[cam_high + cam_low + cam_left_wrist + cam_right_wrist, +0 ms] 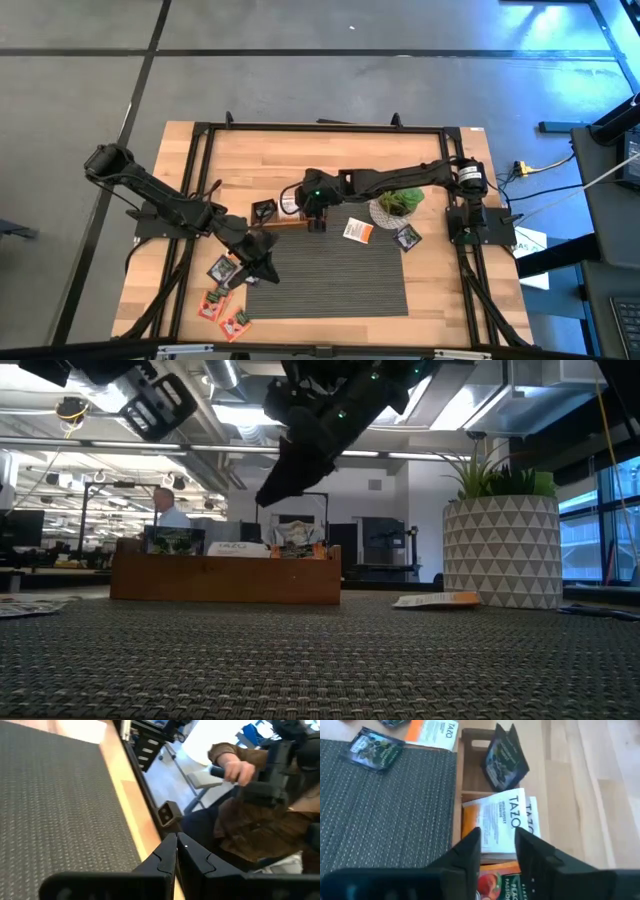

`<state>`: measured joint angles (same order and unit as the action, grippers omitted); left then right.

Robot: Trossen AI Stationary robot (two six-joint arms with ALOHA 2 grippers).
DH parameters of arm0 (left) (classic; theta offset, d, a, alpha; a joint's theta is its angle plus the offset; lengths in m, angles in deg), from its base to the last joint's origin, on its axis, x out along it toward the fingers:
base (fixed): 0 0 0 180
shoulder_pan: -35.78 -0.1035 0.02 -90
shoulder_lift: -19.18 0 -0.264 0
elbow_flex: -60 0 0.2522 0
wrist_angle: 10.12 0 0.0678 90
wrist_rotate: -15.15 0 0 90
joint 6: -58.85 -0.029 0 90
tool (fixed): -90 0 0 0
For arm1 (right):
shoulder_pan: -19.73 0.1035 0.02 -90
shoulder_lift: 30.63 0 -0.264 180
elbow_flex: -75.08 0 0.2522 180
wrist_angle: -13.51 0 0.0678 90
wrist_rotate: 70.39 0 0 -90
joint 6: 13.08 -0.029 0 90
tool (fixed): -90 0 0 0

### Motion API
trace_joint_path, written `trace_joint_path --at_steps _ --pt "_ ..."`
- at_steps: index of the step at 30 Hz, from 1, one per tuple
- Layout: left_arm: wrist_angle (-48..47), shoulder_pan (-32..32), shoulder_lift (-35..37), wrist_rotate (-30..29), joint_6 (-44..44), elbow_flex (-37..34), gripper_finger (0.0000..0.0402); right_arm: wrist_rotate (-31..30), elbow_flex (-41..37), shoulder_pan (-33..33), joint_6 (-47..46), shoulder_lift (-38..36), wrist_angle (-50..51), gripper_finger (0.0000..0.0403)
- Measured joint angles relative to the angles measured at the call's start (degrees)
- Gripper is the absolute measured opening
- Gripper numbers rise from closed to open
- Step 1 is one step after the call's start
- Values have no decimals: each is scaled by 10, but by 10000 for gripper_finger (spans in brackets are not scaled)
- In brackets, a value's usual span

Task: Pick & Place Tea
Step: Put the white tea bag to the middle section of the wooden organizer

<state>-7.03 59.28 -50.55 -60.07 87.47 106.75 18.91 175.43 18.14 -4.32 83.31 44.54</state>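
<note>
Tea sachets [502,822] partly fill your tray [459,780]; several remain loose, right gripper [497,845] open above, left gripper [176,851] closed empty.

Left arm stretched from table's left edge toward front centre; left gripper [262,266] raised, fingers [169,854] pressed together, nothing between. Right arm reaching from right edge across to table centre; right gripper [497,845] pointing down, fingers [470,846] parted, nothing between.
</note>
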Motion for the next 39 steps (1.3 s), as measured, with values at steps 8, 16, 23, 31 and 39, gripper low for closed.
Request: trace_joint_path --at_steps 8,16,23,31,39 --pt "-8 -3 0 -19 4 0 13 36 0 20 -43 -47 101 159" --pt "4 -5 -18 -124 -47 0 13 12 -2 94 -149 -62 267 160" --pt "64 -7 -68 -123 -99 0 13 -84 -96 162 -254 -91 279 160" --pt "132 -21 -133 -127 -107 0 13 -177 -229 223 -427 -164 248 160" --pt "220 -51 -247 -115 -162 36 13 -231 -334 256 -618 -187 53 160"
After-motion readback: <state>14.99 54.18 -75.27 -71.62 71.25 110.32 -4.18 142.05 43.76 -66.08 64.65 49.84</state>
